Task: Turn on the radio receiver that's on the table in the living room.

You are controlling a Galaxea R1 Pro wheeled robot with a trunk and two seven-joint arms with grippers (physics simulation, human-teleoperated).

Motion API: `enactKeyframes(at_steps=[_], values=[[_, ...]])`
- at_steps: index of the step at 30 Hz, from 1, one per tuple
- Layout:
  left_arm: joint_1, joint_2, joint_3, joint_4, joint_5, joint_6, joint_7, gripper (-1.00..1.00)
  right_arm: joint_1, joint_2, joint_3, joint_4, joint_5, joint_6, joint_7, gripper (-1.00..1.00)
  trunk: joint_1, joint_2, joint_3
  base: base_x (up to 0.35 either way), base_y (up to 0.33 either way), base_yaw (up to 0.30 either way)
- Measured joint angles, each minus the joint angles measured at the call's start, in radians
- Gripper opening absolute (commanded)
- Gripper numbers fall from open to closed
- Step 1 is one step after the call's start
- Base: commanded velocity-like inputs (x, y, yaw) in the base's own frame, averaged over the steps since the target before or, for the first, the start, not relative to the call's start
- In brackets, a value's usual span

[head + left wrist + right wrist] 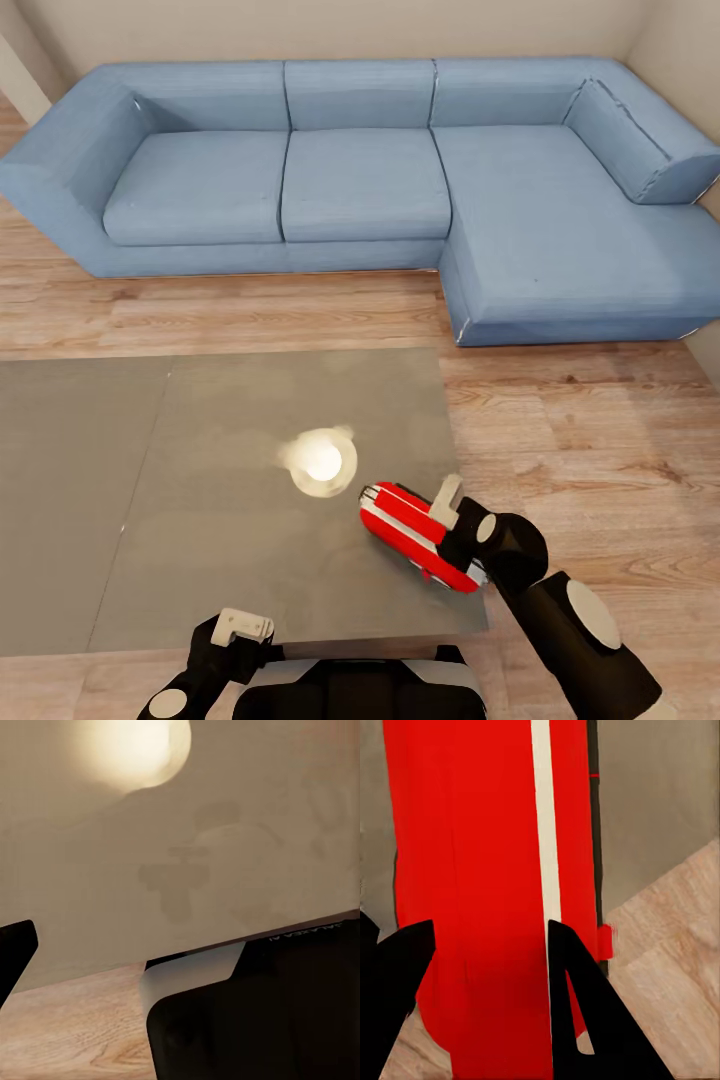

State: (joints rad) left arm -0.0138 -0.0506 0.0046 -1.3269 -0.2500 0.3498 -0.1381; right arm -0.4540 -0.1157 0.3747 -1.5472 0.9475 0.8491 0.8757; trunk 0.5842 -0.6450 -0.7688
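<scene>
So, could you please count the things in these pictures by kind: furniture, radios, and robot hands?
Furniture: 2, the blue sofa and the grey table.
Radios: 1, the red radio receiver, lying near the table's right edge.
Robot hands: 2, the left hand and the right hand, which is at the radio.
Total: 5

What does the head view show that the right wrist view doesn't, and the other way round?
Head view alone: the blue sofa, the left gripper near the table's front edge, and a bright light reflection on the table top. Right wrist view alone: a close look at the radio receiver's white trim band between the dark fingertips. Both share the radio receiver, the table and the wood floor.
</scene>
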Motion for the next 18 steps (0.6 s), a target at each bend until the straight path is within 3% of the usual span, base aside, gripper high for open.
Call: enactKeyframes(at_steps=[1, 2, 3, 4, 6, 8, 11, 18], values=[[0.000, -0.001, 0.000, -0.001, 0.000, 0.000, 0.000, 1.00, -0.002, 0.017, -0.138, -0.010, -0.002, -0.007, 0.140, -1.00, 0.000, 0.000, 0.000, 0.000, 0.000, 0.000], [0.000, -0.003, 0.000, -0.002, 0.000, 0.000, 0.000, 1.00, -0.002, 0.032, -0.170, -0.008, 0.045, -0.011, 0.256, -1.00, 0.000, 0.000, 0.000, 0.000, 0.000, 0.000], [0.000, -0.005, 0.000, -0.001, 0.000, 0.000, 0.000, 1.00, -0.001, 0.041, -0.176, -0.006, -0.021, 0.015, 0.284, -1.00, 0.000, 0.000, 0.000, 0.000, 0.000, 0.000], [0.000, -0.008, 0.000, -0.001, 0.000, 0.000, 0.000, 1.00, -0.001, 0.056, -0.197, -0.010, -0.047, 0.017, 0.307, -1.00, 0.000, 0.000, 0.000, 0.000, 0.000, 0.000], [0.000, -0.011, 0.000, -0.002, 0.000, 0.000, 0.000, 1.00, -0.002, 0.069, -0.226, -0.010, 0.002, -0.010, 0.336, -1.00, 0.000, 0.000, 0.000, 0.000, 0.000, 0.000], [0.000, -0.012, 0.000, -0.001, 0.000, -0.001, 0.000, 1.00, -0.001, 0.078, -0.242, -0.011, -0.022, 0.009, 0.378, -1.00, 0.000, 0.000, 0.000, 0.000, 0.000, 0.000], [0.000, -0.014, 0.000, -0.002, 0.000, -0.001, 0.000, 1.00, -0.001, 0.084, -0.254, -0.011, -0.015, 0.003, 0.430, -1.00, 0.000, 0.000, 0.000, 0.000, 0.000, 0.000], [0.000, -0.015, 0.000, -0.001, 0.000, -0.002, 0.000, 1.00, -0.006, 0.088, -0.259, -0.011, -0.014, 0.000, 0.443, -1.00, 0.000, 0.000, 0.000, 0.000, 0.000, 0.000]])
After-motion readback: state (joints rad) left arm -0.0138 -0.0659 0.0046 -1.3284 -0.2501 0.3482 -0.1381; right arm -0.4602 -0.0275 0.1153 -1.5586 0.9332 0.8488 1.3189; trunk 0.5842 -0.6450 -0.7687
